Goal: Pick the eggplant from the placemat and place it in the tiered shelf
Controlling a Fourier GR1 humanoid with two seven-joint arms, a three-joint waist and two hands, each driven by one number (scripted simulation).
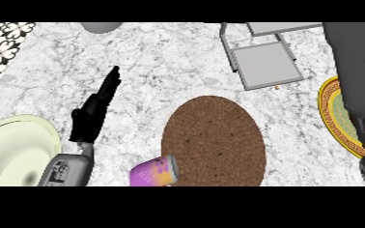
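Left hand point(96, 105) flat, fingers straight.

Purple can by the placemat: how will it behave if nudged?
The can seems to lie on its side, so a nudge would probably roll it. Its smooth round wall looks slippery to grasp. The placemat edge beside it may check rolling that way.

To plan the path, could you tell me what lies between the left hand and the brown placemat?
Nothing: in the head view, only bare counter separates the left hand from the placemat.
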